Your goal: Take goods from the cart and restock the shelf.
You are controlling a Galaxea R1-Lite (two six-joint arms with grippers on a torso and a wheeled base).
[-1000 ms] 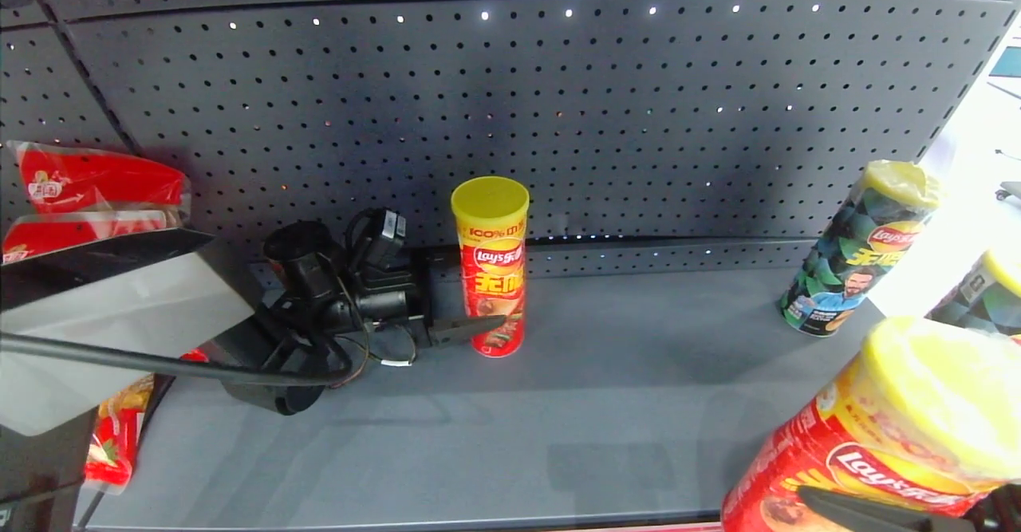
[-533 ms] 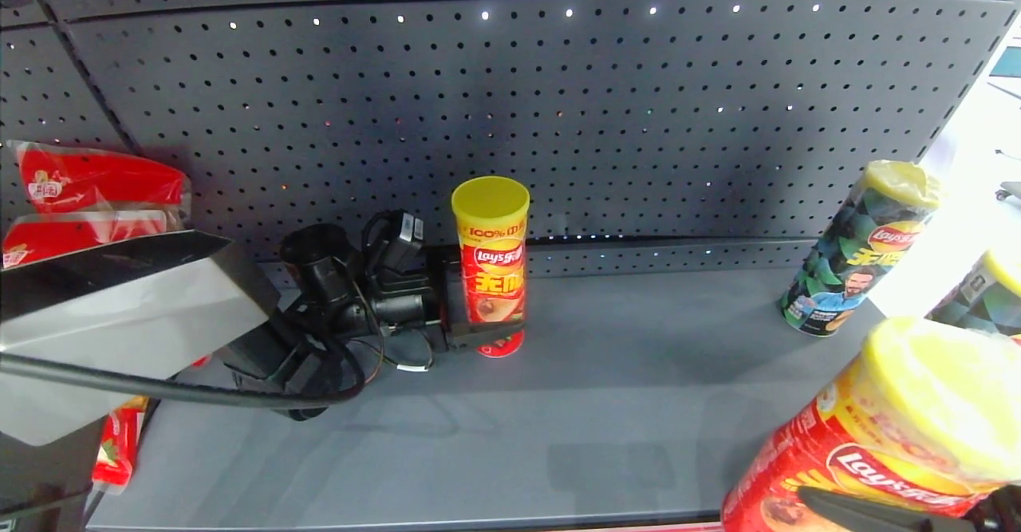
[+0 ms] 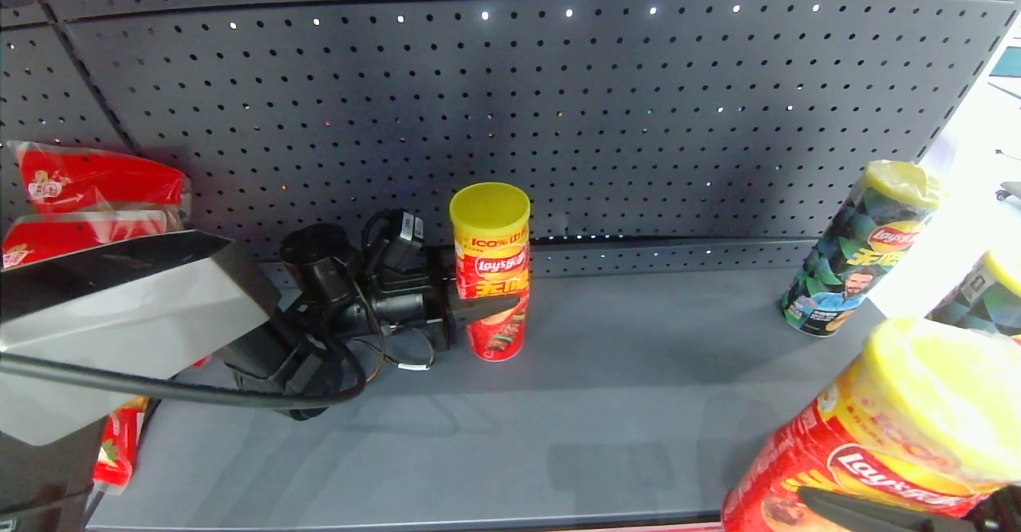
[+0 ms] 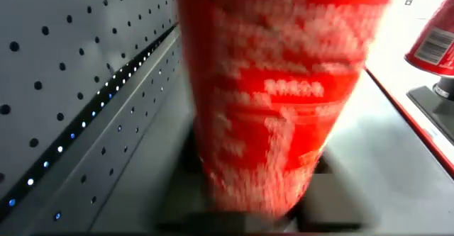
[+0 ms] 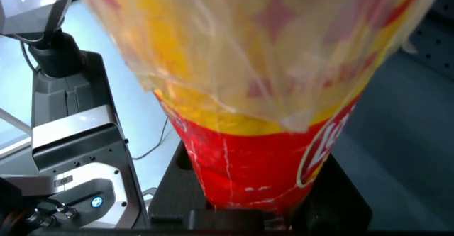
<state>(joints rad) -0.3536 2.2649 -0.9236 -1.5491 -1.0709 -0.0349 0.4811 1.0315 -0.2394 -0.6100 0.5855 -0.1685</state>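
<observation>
While the left gripper (image 3: 478,313) pinches the red chip can (image 3: 490,269) across its middle, one dark finger lies over the can's front and the other is hidden behind it. The can stands roughly upright at the back of the shelf board (image 3: 606,404), near the pegboard back (image 3: 558,117).

To finish this placement well, the base should sit flat before the fingers part. They should open wide enough not to drag the label, and the arm should draw straight back so the tall, narrow can is not tipped.

The right gripper (image 3: 869,510) is clamped on a second red can (image 3: 901,428), yellow-lidded and film-wrapped, held low in front of the shelf edge.

A dark-patterned chip can (image 3: 857,253) stands at the shelf's right end, and red snack bags (image 3: 96,185) lie at the left. The grey board between the cans is smooth and level.
</observation>
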